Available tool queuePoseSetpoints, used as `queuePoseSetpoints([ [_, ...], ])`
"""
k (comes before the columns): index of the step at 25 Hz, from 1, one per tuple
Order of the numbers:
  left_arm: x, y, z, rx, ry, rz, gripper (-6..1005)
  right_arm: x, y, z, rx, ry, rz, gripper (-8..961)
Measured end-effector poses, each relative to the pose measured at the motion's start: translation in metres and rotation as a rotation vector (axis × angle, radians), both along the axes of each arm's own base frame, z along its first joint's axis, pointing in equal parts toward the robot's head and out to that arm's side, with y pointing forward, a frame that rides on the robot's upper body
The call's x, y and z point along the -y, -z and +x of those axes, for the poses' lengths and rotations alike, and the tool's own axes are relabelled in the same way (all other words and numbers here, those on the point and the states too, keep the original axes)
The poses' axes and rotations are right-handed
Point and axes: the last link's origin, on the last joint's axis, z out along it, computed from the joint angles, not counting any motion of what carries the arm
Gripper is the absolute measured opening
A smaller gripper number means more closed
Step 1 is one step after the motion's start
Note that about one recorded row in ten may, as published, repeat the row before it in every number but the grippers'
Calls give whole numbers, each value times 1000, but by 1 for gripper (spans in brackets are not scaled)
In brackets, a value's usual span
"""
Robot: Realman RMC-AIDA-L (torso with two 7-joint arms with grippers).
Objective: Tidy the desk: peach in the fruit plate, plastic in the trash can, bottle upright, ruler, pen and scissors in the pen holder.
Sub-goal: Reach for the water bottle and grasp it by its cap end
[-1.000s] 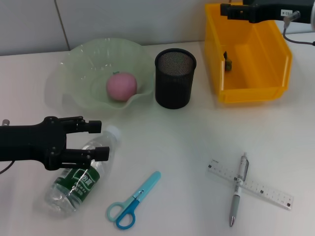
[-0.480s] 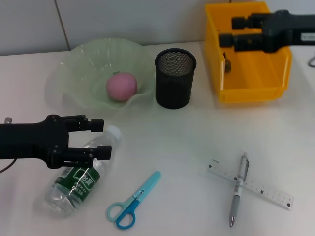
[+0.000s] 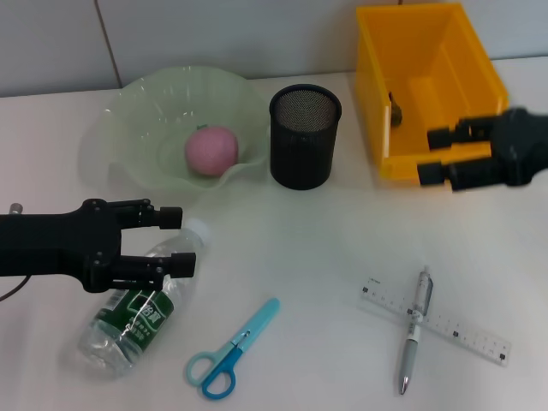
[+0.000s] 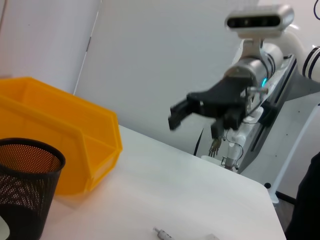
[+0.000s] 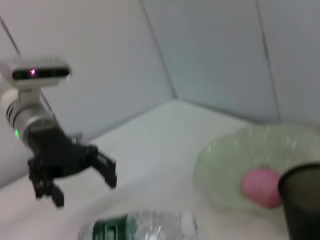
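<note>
Head view shows the left gripper (image 3: 175, 241) with fingers apart above the bottle (image 3: 141, 304), which lies with its long axis slanting toward the robot, while the right gripper (image 3: 438, 155), also apart, hangs well apart by the trash can (image 3: 428, 86)

White characters are printed on the green label of the clear plastic bottle (image 3: 139, 301) lying on the white tabletop (image 3: 317, 257), but they cannot be made out. Graduation marks are seen along the transparent plastic ruler (image 3: 435, 320), though no numbers can be read. No other text, brand or sign can be read in any view.
</note>
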Motion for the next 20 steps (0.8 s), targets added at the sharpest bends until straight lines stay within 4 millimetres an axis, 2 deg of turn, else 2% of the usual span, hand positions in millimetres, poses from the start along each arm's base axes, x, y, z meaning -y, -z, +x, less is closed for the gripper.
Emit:
queuePoseSetpoints([
  [7,-1,2,4,4,9,-6,755,5,13,10,17,-13,-53,761],
  [15,-6,3,14,9,16,-13,753,6,21,9,30,-30,-77,760],
  [18,-17,-4,37,-5,-11,-32,753,6,23,8,34,-34,-83,760],
  [20,-19,-6,42,-8,-19,-36,752,6,24,8,36,-35,-85,760],
])
